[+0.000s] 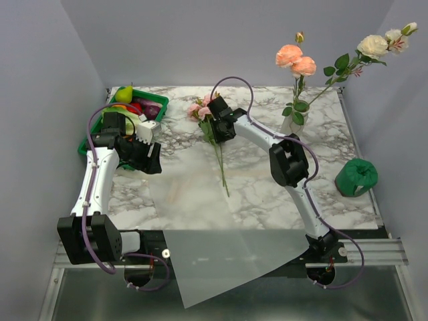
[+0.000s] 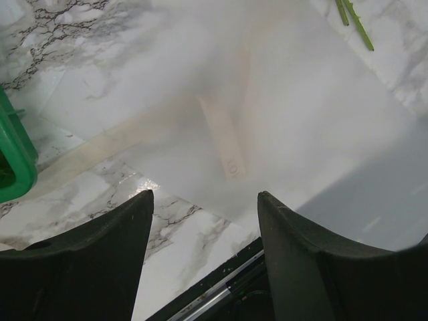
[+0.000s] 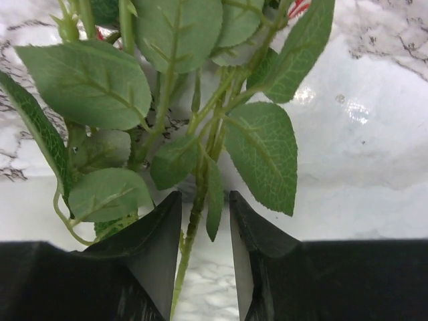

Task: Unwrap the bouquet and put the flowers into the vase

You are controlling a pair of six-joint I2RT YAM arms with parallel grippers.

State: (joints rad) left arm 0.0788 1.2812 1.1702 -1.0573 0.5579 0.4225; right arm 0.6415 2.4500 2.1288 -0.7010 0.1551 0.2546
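The vase (image 1: 294,122) stands at the back right with peach roses (image 1: 296,60) and cream roses (image 1: 373,45) in it. Two pink flowers lie on the marble, their stems (image 1: 221,167) pointing toward the front. My right gripper (image 1: 215,127) is down over their leafy part. In the right wrist view a stem (image 3: 194,214) and a leaf run between the jaws of the right gripper (image 3: 205,195), which are narrow but open. The bouquet's white paper (image 1: 221,247) lies flat and unrolled. My left gripper (image 1: 148,160) is open and empty above the paper's left edge.
A green tray (image 1: 144,97) of toy vegetables sits at the back left, behind the left arm. A dark green pouch (image 1: 356,176) is at the right edge. A cream ribbon (image 2: 224,144) shows through the paper (image 2: 301,100), which overhangs the table's front edge.
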